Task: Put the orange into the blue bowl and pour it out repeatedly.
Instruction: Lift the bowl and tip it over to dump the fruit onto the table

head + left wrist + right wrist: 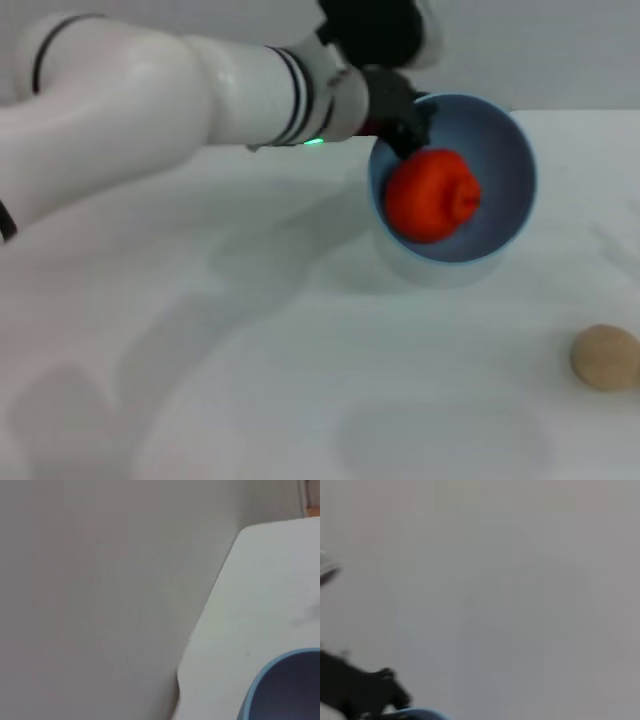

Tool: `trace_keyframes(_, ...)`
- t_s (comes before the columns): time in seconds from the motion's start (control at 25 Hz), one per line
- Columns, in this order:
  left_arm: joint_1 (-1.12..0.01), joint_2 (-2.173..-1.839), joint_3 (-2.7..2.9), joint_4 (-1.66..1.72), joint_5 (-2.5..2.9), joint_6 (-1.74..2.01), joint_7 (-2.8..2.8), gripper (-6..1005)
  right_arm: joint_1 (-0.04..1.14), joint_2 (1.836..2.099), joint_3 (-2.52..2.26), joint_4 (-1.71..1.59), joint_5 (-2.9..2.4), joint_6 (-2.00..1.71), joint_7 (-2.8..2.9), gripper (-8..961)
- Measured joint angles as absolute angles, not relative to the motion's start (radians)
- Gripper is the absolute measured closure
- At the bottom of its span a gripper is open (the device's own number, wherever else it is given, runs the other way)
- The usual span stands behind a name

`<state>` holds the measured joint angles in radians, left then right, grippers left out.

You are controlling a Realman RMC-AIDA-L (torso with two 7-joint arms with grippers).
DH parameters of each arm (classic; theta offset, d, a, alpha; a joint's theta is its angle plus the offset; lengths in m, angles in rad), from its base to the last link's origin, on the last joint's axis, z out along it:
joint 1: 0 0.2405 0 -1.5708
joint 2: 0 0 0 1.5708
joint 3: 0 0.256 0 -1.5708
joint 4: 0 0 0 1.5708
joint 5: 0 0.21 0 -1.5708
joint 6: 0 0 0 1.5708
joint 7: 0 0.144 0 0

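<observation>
1. Left arm reaches across the table from the left side of the head view, forearm near level, wrist ending at the bowl's far-left rim.
2. Left gripper is dark and sits at the rim of the bowl. It appears clamped on the rim; finger spread is hard to make out.
3. Bowl is tipped, its mouth turned toward the camera.
4. Orange lies inside the bowl, against the lower wall.
5. Tan ball rests on the table, well apart, at the right edge.
6. Left wrist view shows only a cut-off piece of bowl rim.
7. Right gripper is not seen.
</observation>
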<state>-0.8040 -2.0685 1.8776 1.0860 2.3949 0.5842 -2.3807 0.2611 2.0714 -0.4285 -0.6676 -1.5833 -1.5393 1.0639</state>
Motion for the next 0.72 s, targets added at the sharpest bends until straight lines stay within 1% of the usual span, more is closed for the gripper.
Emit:
trace_keyframes(0.12,-0.791,-2.070,1.947,1.131,2.490,0.529,-2.366,1000,0.238,2.069,-0.377,-0.530,-1.509,-1.538,0.952,245)
trace_keyframes(0.28,-0.760,-2.074,2.074,1.184,2.683,0.425,-2.367,1000,0.212,2.071,-0.358,-0.491,-1.489,-1.556,0.911,250)
trace_keyframes(0.4,-0.712,-2.076,2.173,1.231,2.842,0.320,-2.356,1000,0.205,2.070,-0.346,-0.470,-1.487,-1.575,0.909,254)
trace_keyframes(0.64,-0.659,-2.077,2.234,1.251,2.883,0.230,-2.242,1001,0.202,2.071,-0.331,-0.459,-1.478,-1.608,0.909,262)
trace_keyframes(0.72,-0.605,-2.077,2.257,1.254,2.885,0.104,-2.099,1001,0.200,2.070,-0.314,-0.448,-1.461,-1.618,0.906,265)
